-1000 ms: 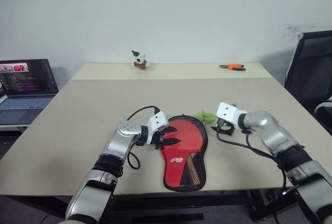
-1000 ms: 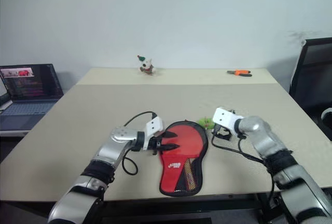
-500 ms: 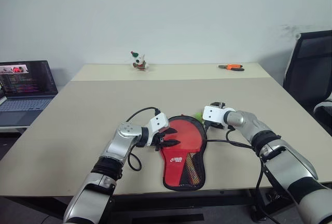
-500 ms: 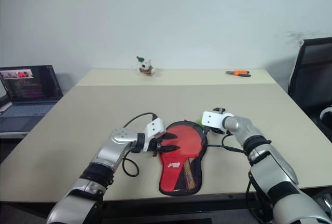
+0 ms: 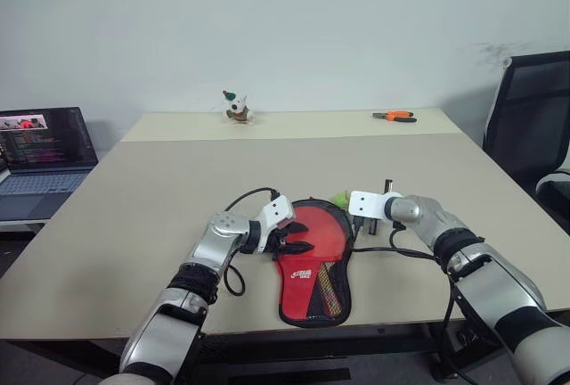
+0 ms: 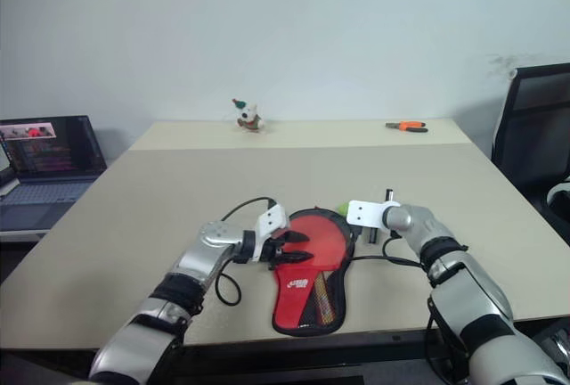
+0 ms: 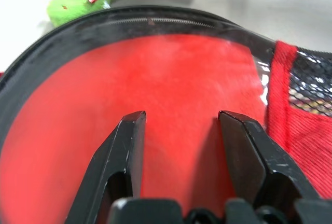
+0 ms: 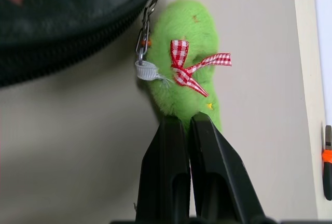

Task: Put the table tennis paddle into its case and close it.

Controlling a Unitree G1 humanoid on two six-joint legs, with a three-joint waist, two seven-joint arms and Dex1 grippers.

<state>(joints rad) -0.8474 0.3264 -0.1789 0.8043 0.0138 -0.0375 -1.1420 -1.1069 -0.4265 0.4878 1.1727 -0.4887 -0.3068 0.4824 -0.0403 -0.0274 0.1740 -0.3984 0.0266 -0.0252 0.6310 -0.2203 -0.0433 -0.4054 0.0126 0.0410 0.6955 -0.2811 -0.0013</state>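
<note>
While both arms reach in over the table (image 5: 134, 216):
Paddle: table tennis paddle (image 5: 312, 235) lies inside the case (image 5: 343, 289), table centre.
Left gripper (image 7: 181, 123): fingers parted, over the red face, nothing held.
Right gripper (image 8: 188, 123): clenched at the green plush charm (image 8: 187, 42), case's one o'clock.
Zip pull (image 8: 144, 53): beside charm.

Laptop (image 5: 44, 149) left; toy figurine (image 5: 236, 107), pliers (image 5: 396, 116) far edge; chair (image 5: 530, 126) right.
</note>
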